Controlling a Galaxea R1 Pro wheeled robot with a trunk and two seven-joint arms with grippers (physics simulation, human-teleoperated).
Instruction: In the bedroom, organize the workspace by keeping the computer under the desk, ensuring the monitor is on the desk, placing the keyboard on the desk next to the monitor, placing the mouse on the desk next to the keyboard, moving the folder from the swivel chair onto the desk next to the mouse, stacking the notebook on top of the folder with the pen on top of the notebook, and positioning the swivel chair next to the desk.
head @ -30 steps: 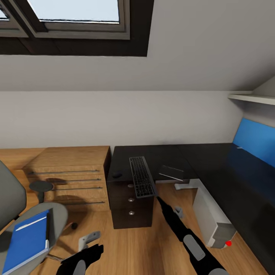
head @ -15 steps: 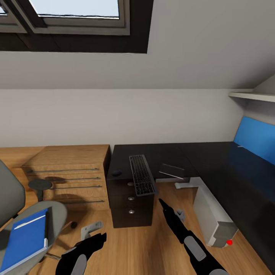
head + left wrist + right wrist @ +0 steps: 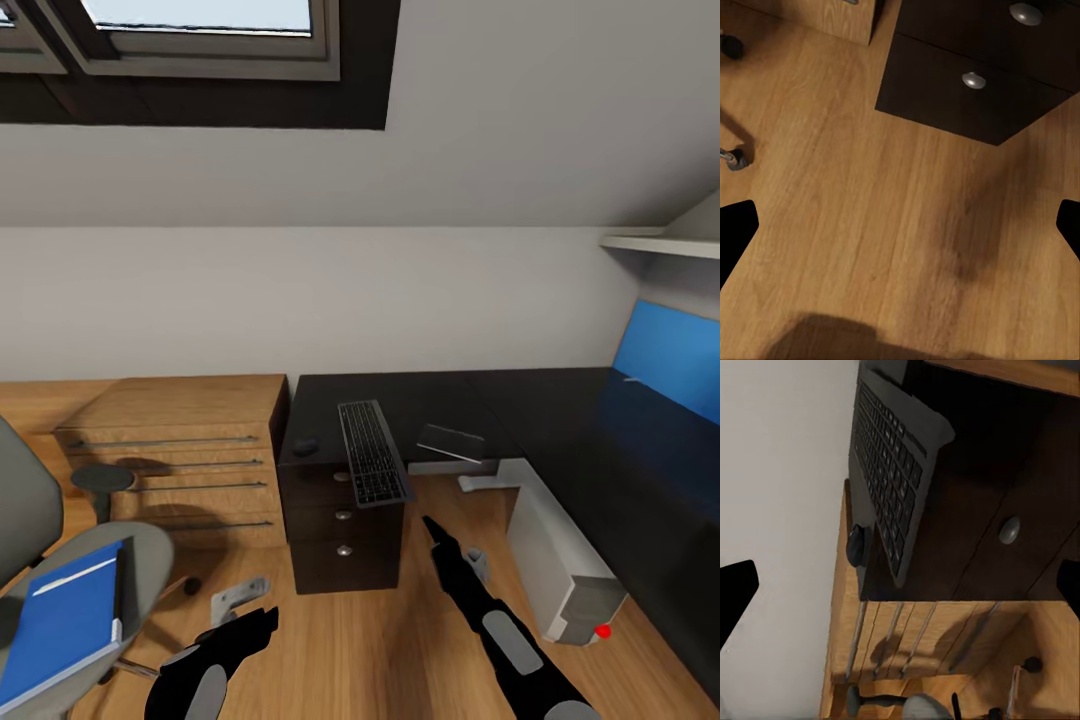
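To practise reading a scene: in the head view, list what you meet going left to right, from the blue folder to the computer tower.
Folder → wooden drawer chest → mouse → keyboard → notebook → computer tower.

1. Setting: attic bedroom used as home office; simulator render.
2. Evidence: sloped ceiling, dark-framed skylight (image 3: 200, 40), plank floor (image 3: 370, 640).
3. Furnishings: black table (image 3: 560, 420) right, keyboard (image 3: 372, 465), swivel chair (image 3: 60, 560) near left, wooden drawer chest (image 3: 180, 450).
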